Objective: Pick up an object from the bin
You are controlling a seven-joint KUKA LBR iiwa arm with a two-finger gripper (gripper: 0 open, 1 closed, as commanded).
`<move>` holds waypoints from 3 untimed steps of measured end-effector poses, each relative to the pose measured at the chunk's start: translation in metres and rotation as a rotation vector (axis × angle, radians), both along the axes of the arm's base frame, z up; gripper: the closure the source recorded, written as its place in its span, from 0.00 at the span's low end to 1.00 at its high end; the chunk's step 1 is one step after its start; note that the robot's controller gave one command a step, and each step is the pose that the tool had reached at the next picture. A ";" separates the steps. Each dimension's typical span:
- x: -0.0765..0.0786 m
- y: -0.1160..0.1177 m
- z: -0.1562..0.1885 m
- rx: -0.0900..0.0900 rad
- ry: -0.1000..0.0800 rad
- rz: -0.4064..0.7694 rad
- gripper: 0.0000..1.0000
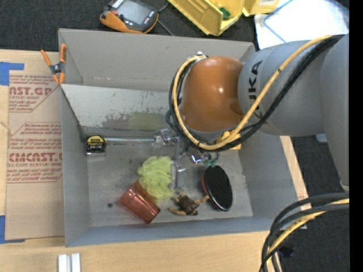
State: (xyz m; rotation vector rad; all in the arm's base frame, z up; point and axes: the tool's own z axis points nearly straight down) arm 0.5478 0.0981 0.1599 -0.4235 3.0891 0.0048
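My gripper (179,177) hangs below the orange cover, low in the middle of the bin. It is right beside the right edge of a crumpled yellow-green thing (155,174). A black oval thing with a red rim (218,188) lies just to its right. A small brown twisted thing (185,204) sits on the floor in front of it. A red-brown ribbed cup (138,204) lies on its side to the front left, touching the yellow-green thing.
A yellow and black tape measure (95,144) sits by the left wall. A thin metal rod (133,140) stretches from it toward the gripper. The arm and its yellow cables cover the bin's right rear part.
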 end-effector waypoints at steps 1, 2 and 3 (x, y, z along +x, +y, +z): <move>-0.008 -0.007 -0.091 -0.001 0.017 -0.099 0.00; -0.013 0.015 -0.090 0.002 -0.007 -0.018 0.00; -0.015 0.024 -0.090 0.000 0.013 -0.060 1.00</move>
